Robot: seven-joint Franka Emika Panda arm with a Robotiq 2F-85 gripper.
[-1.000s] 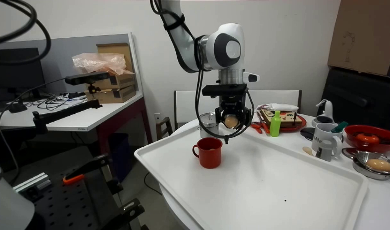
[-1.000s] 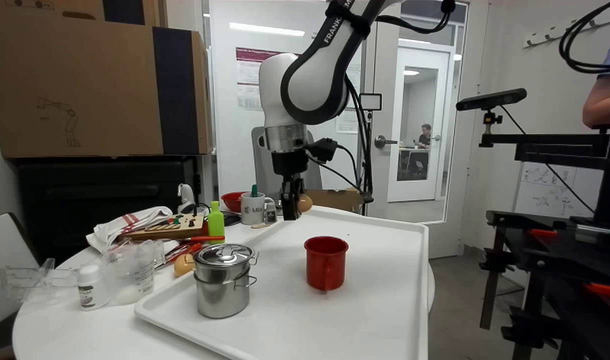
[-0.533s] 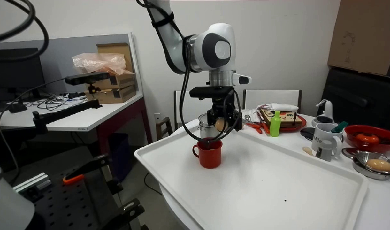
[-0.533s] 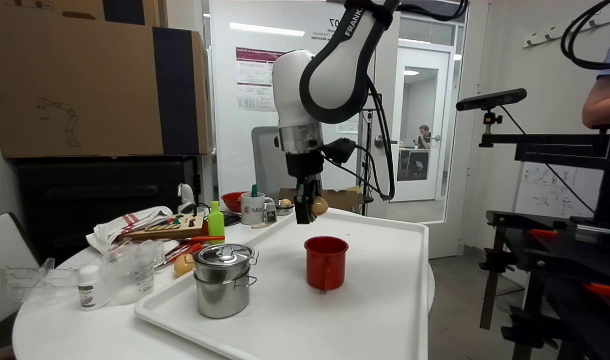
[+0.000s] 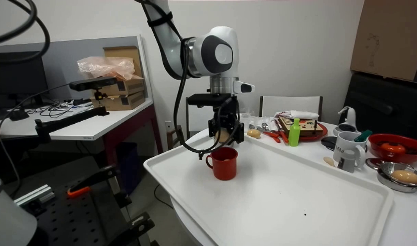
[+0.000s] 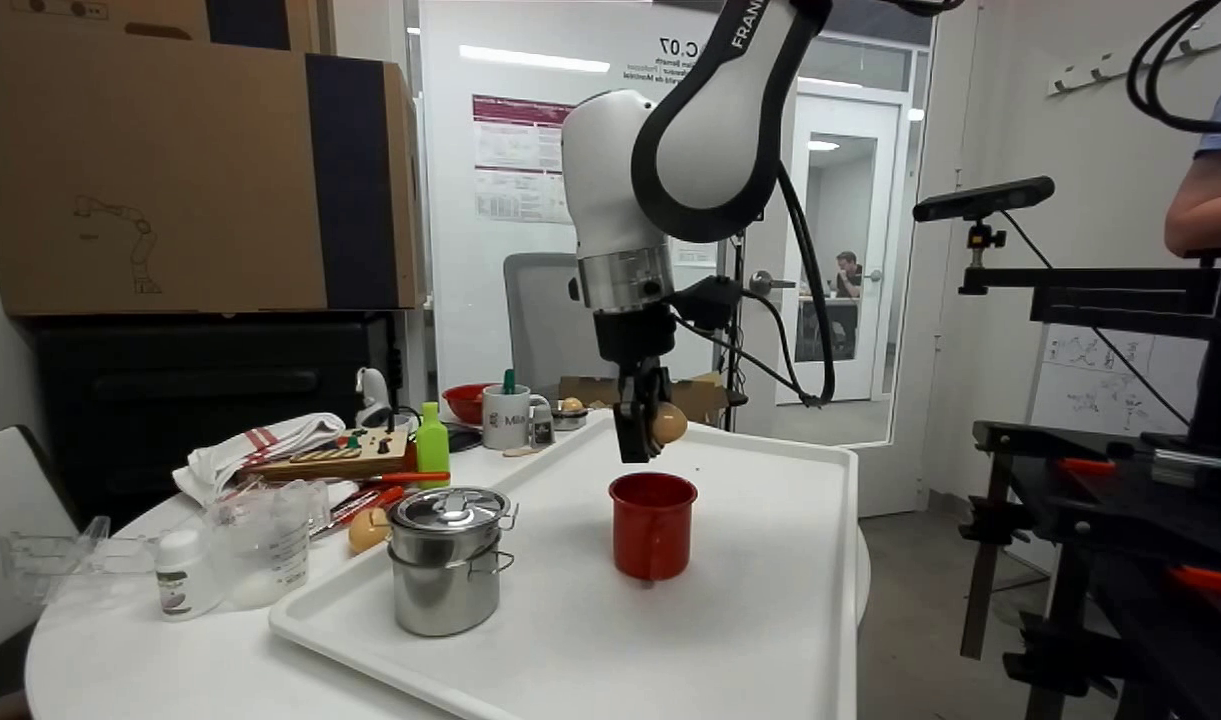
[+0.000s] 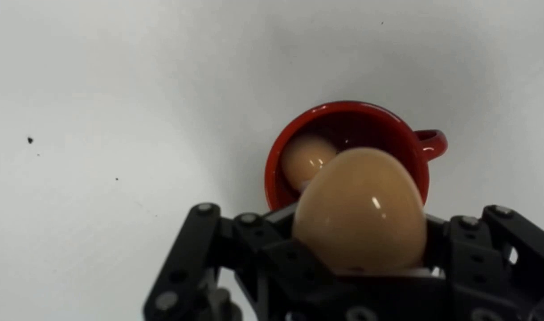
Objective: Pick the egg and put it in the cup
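The red mug (image 5: 224,167) stands upright on the white tray and also shows in an exterior view (image 6: 652,540). In the wrist view its rim (image 7: 343,107) and handle show, with another egg (image 7: 307,158) inside. My gripper (image 6: 642,430) is shut on a tan egg (image 7: 361,214), with a finger on each side. The held egg also shows in both exterior views (image 5: 223,136) (image 6: 669,424). It is above the mug's height, apart from it. In the wrist view the held egg and fingers hide the near part of the mug.
A lidded metal pot (image 6: 448,570) stands on the white tray (image 5: 283,205), mostly hidden behind my gripper in an exterior view. More eggs lie beside the tray (image 6: 368,530) and in a metal bowl (image 5: 405,176). A green bottle (image 5: 294,132) and a white mug (image 5: 349,147) stand beyond the tray edge.
My gripper has carried the egg across to the mug, leftward in one view and rightward in the other, slightly lower. It stays shut on the egg. The mug has not moved.
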